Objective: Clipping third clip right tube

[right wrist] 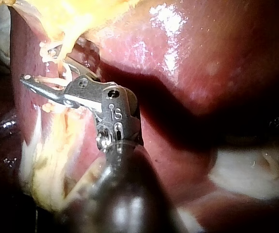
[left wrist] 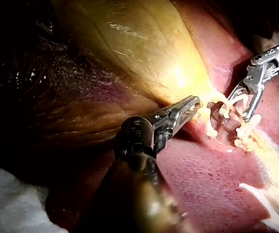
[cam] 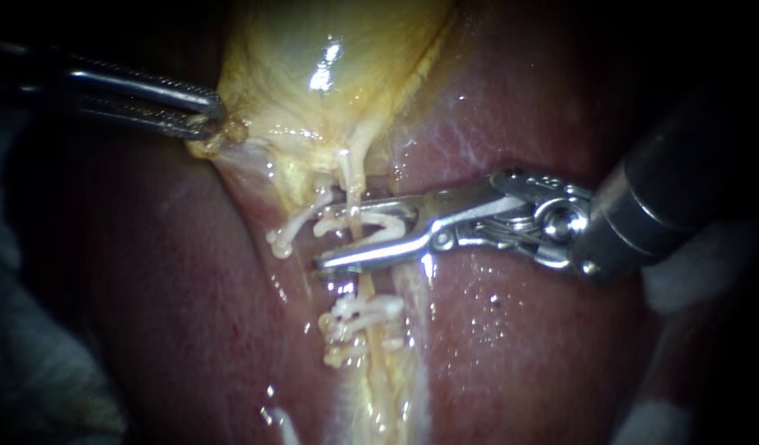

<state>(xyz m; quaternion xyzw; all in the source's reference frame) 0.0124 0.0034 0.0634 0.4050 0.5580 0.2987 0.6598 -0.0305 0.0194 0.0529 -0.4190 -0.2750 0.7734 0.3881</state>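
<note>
Steel gleams closest to the lens. The right instrument [cam: 354, 232] comes in from the right edge of the endoscope view. Its jaws stand narrowly apart at the centre of the frame, one on each side of the right tube [cam: 352, 177], which runs down through the gap. A white clip [cam: 383, 222] lies in that gap against the tube; whether both jaws touch it I cannot tell. Just below the jaws a cluster of clips [cam: 358, 321] already sits on the same pale strand. A lone clip [cam: 290, 232] sits a little left of centre. Dark red liver [cam: 519, 346] spreads beneath all of it, wet and shining. Farther back, at the top of the frame, the yellow gallbladder [cam: 313, 49] rises. At the upper left the left instrument [cam: 208, 122] has its jaws clamped on the gallbladder's lower edge.
</note>
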